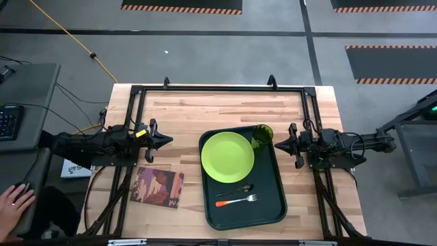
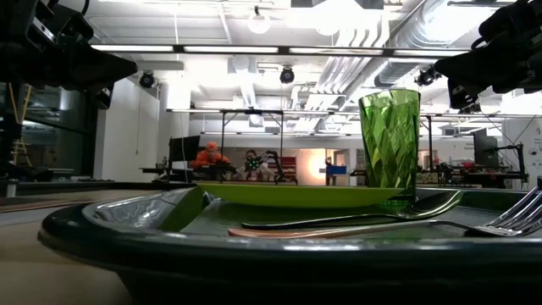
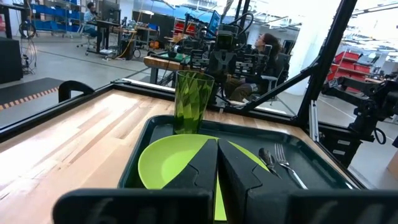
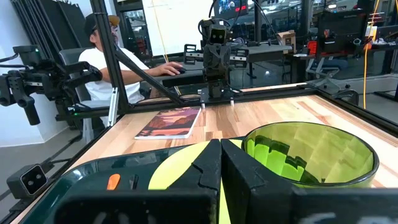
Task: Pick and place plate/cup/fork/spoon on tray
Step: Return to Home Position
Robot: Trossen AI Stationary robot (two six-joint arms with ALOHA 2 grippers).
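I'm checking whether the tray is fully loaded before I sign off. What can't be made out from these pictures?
- Fork handle: in the left wrist view, hidden behind the left gripper.
- Spoon: all but its handle end hidden in the right wrist view, behind the right gripper.
- Plate: low view shows only its edge, behind the tray rim.
- Cup: right wrist view cuts off its base.

Bright overhead lights; low view foreground blurred
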